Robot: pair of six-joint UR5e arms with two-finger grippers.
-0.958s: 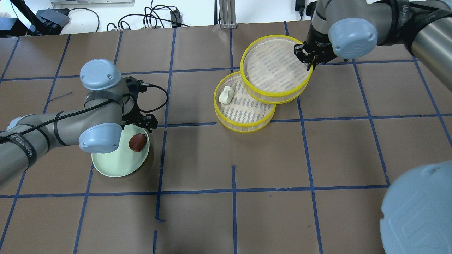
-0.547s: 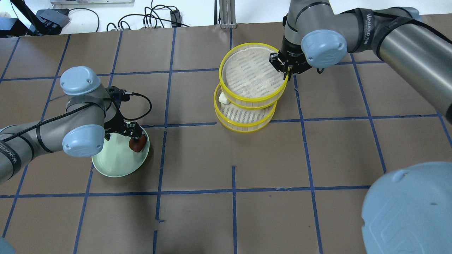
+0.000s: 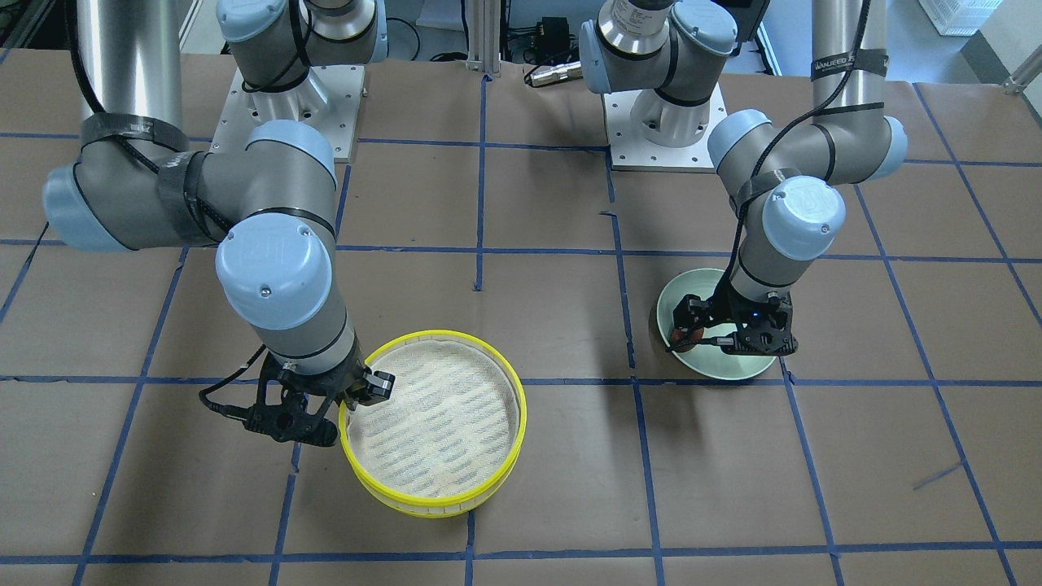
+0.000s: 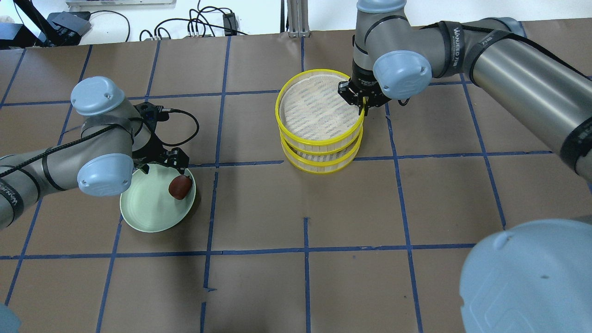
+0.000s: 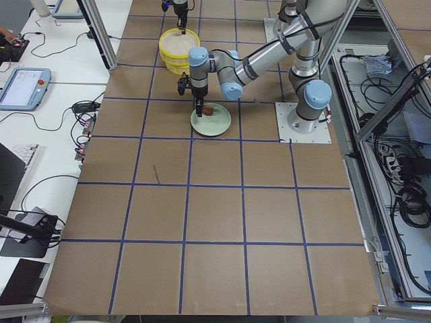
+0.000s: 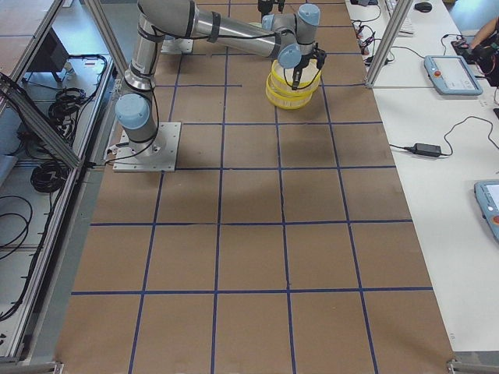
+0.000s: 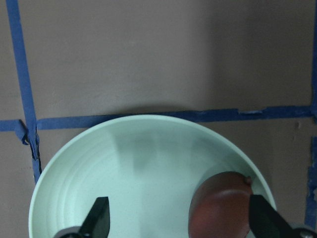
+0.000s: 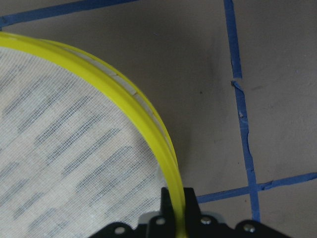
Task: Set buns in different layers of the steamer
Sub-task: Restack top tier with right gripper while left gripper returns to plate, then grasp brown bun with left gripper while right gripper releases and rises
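The steamer is two yellow-rimmed mesh trays, the upper tray [image 4: 319, 138] stacked on the lower tray [image 4: 320, 167]. My right gripper [image 4: 362, 105] is shut on the upper tray's rim [image 8: 148, 124] at its right edge; it also shows in the front view [image 3: 352, 400]. The white bun is hidden under the upper tray. The dark reddish-brown bun [image 4: 180, 186] lies at the right edge of the pale green plate [image 4: 148, 212]. My left gripper [image 4: 163, 163] is open just above the plate. In the left wrist view the bun [image 7: 223, 206] sits next to the right finger [image 7: 262, 218].
Brown table paper with a blue tape grid [image 4: 305, 249]. Cables and boxes lie along the far edge [image 4: 203, 25]. The right arm's elbow [image 4: 527, 277] fills the overhead view's lower right corner.
My right gripper carried the upper tray left and onto the lower tray, covering the white bun. My left gripper shifted about over the plate; the brown bun stayed put.
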